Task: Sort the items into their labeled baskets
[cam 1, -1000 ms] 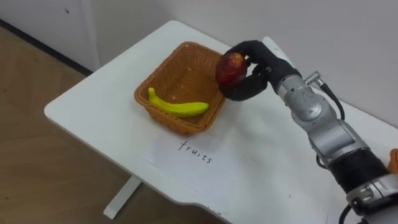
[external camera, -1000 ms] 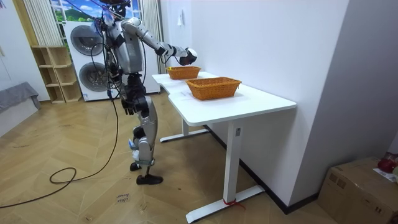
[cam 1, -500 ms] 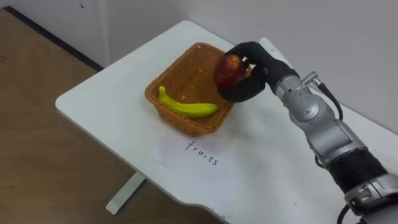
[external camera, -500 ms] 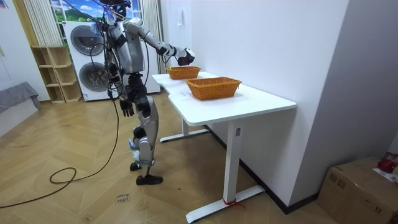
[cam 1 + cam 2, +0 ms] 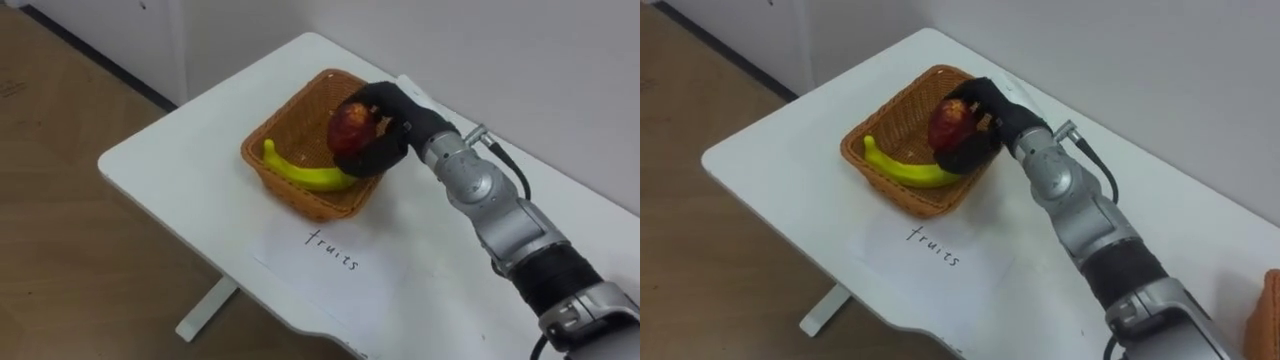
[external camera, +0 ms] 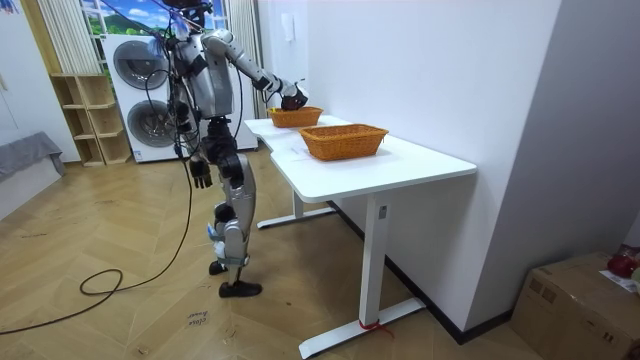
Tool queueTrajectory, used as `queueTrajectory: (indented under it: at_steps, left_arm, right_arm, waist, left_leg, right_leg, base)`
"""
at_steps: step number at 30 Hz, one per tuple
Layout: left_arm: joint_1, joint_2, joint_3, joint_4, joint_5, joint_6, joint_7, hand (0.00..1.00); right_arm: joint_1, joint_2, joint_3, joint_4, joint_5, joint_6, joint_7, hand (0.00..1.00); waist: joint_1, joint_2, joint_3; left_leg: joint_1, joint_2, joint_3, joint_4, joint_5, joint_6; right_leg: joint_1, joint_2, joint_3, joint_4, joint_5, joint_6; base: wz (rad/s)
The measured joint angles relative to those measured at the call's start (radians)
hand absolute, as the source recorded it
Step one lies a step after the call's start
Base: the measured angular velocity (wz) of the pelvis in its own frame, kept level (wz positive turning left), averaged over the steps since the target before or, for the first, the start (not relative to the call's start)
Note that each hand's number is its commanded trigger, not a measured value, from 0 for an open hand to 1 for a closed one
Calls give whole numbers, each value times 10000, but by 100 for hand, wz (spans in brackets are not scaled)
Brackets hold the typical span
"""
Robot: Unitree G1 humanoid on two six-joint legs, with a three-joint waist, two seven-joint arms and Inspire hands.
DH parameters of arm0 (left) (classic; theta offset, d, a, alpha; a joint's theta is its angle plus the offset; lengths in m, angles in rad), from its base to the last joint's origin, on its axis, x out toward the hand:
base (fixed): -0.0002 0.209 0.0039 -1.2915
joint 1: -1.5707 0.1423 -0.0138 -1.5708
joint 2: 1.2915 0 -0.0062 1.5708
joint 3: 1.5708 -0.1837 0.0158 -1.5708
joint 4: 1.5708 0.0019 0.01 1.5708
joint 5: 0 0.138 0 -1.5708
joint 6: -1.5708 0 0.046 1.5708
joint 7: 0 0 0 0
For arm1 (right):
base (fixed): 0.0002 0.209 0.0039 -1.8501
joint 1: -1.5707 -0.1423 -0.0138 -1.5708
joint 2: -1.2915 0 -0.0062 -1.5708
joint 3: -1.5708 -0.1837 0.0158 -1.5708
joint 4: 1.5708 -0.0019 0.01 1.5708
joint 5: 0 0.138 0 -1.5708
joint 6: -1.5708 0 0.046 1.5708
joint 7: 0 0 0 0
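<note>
My right hand [image 5: 385, 128] [image 5: 983, 118] is curled round a red apple [image 5: 348, 124] [image 5: 949, 122] and holds it over the right part of the woven fruit basket [image 5: 288, 129] [image 5: 880, 133]. A yellow banana [image 5: 303, 173] [image 5: 902, 168] lies inside that basket, just below the apple. The basket stands on the white table [image 5: 180, 170], behind a sheet of paper [image 5: 330, 262] with a handwritten label. In the room view I stand at the table's end with my right arm stretched out over the far basket [image 6: 294, 116], and my left hand [image 6: 200, 175] hangs at my side.
A second woven basket [image 6: 343, 140] stands nearer on the table in the room view; its orange edge [image 5: 1265, 318] shows at the far right of the right eye view. A white wall runs behind the table. Wooden floor lies to the left, with shelves and a washing machine behind me.
My right hand has carried the apple leftward and down, from the basket's right rim to over its inside. The head camera has shifted a little.
</note>
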Motion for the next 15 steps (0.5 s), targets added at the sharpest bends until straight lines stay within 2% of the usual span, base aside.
queueTrajectory:
  at_steps: [5, 13, 15]
  left_arm:
    - [56, 8, 61, 8, 124, 218, -318, 0]
    - [51, 3, 58, 10, 129, 263, -414, 0]
    - [70, 4, 60, 14, 128, 270, -407, 0]
  right_arm:
    - [0, 127, 2, 99, -1, 200, 85, 100]
    - [0, 228, 15, 336, 14, 295, 89, 100]
    - [0, 237, 28, 616, 15, 305, 98, 85]
  waist:
    - [54, -105, 9]
    - [226, -98, 18]
    - [256, -73, 36]
  left_leg:
    - [-45, -15, -31, 21, 0, 1]
    - [-28, -13, -34, 21, -1, 1]
    - [71, -16, -69, 18, -1, 2]
  right_leg:
    - [-16, -3, -64, -1, 0, 0]
    - [10, 50, -54, -11, 0, 0]
    - [130, 53, -59, -37, -1, 2]
  base:
    - [2]
    - [0]
    - [7]
